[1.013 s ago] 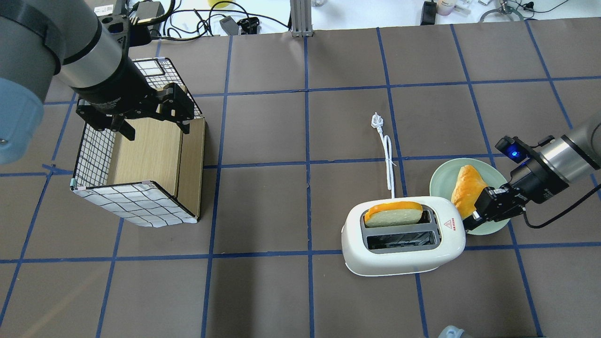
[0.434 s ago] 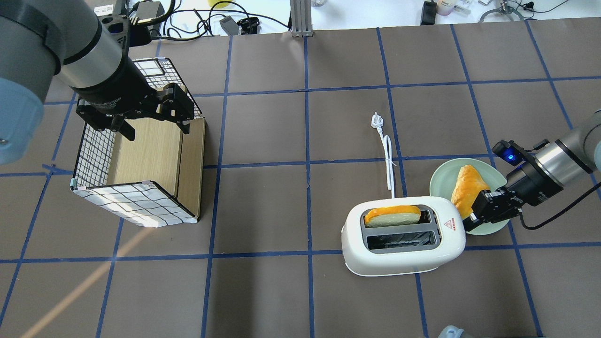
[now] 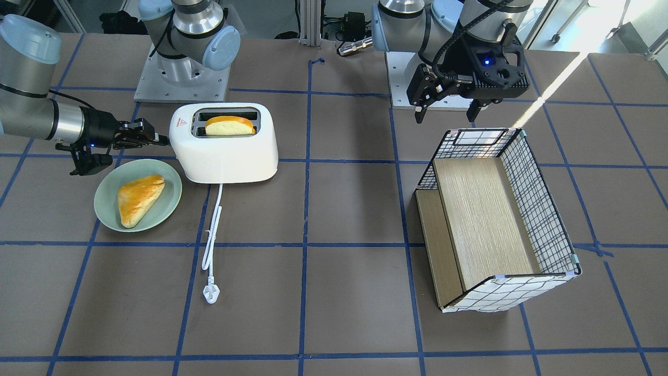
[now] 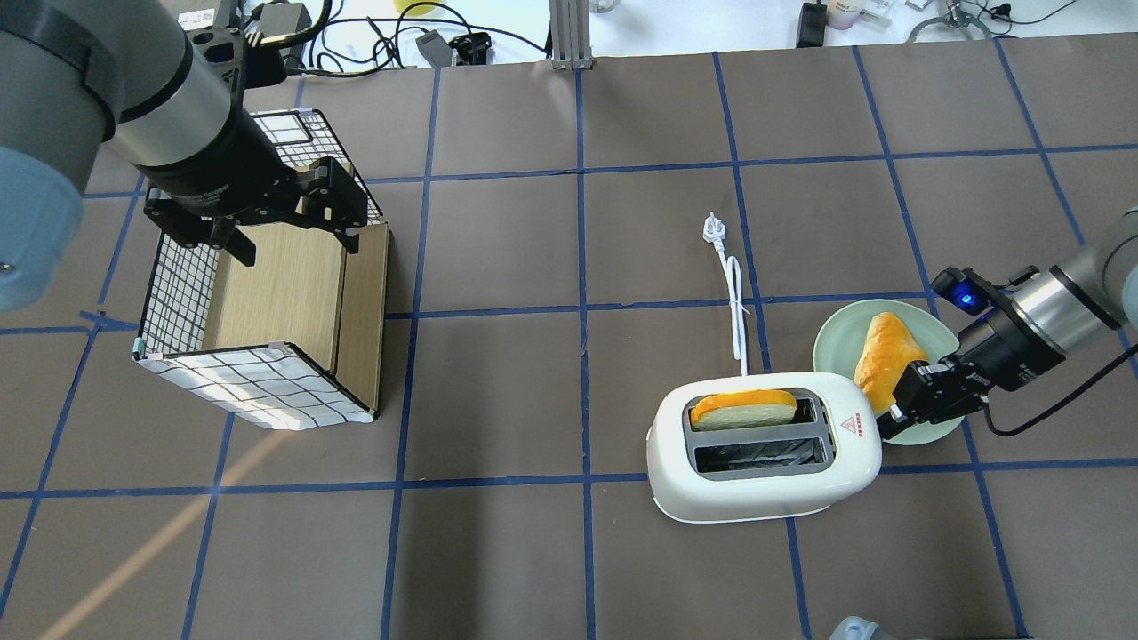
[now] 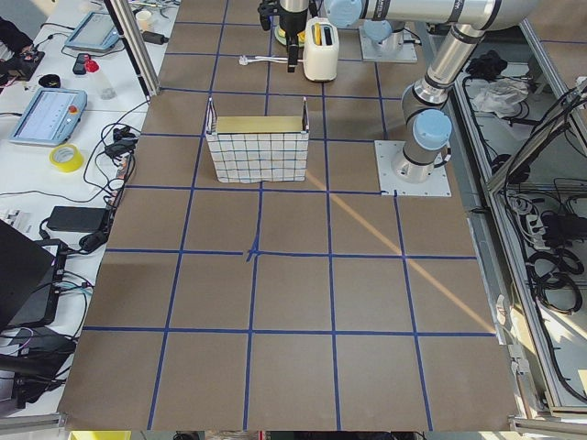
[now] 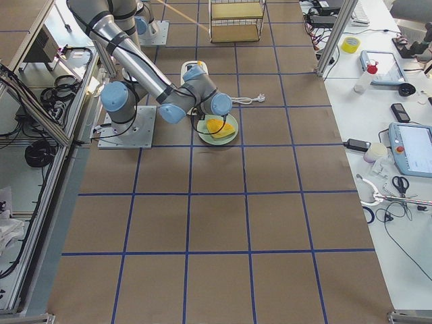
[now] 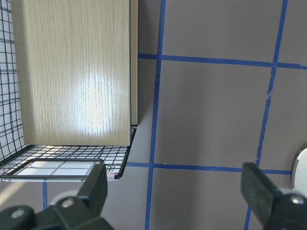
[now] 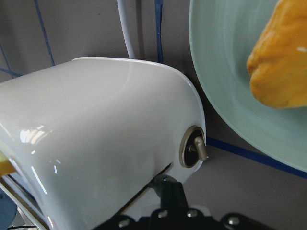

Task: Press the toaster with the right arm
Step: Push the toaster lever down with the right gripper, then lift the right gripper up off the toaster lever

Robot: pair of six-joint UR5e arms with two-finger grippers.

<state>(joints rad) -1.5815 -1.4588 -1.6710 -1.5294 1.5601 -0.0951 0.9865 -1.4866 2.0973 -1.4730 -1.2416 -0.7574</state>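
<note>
The glossy white toaster stands on the table at the right, with a slice of bread in its far slot; it also shows in the front view. My right gripper is shut. Its tip rests against the toaster's end face by the red triangle mark. In the right wrist view the joined fingers sit at the lever slot, just below a small metal knob. My left gripper is open and empty, hanging over the wire basket.
A green plate with a pastry lies right under my right wrist, beside the toaster. The toaster's white cord and plug trail away from me. The basket holds a wooden shelf.
The bread slice has sunk a little lower into its slot. My right wrist has shifted slightly, its tip still at the toaster's end. The left arm has not moved.
</note>
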